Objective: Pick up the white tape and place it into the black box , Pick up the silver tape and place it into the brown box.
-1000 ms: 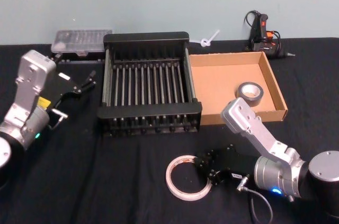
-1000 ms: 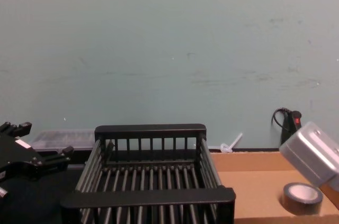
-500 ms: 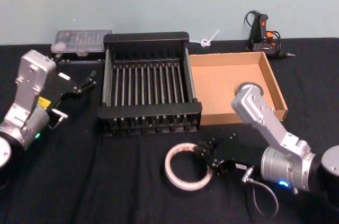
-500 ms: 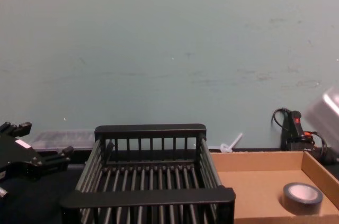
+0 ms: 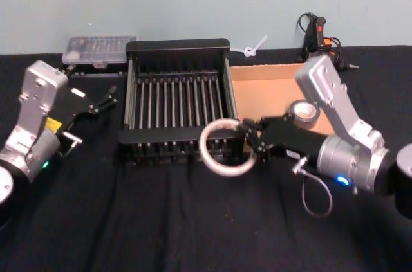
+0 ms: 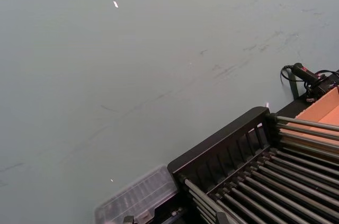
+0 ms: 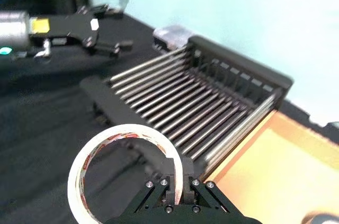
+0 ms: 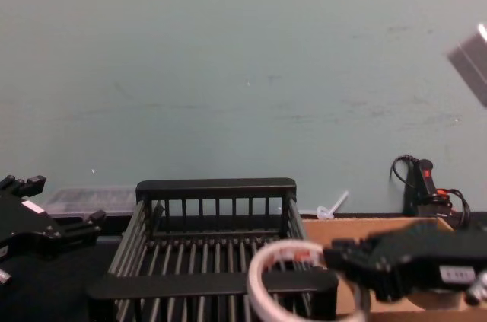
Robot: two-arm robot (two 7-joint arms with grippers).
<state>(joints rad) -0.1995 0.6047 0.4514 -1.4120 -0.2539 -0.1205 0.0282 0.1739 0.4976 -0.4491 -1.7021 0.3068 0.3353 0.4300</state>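
Two boxes sit side by side across the middle of the head view: the black box [image 5: 177,99] at centre and the brown box [image 5: 267,83] touching its right side. I see the black box's barred floor in my right wrist view [image 7: 185,99] too, and from the chest view [image 8: 215,265] its near rim runs along the bottom centre.

My right gripper [image 5: 252,144] reaches in from the lower right of the head view, its jaws closed on the wall of the white tape [image 5: 225,147]. I hold the ring lifted off the black cloth, at the black box's near right corner, overlapping its front rim. In the chest view the ring [image 8: 268,276] hangs low at bottom centre, in front of that rim. In my right wrist view the tape [image 7: 122,168] shows red print on its inner wall.

The silver tape [image 5: 303,112] lies flat in the brown box, at centre right, partly behind my right arm.

My left gripper [image 5: 96,102] hangs at the left edge of the head view, beside the black box, jaws apart and holding nothing.
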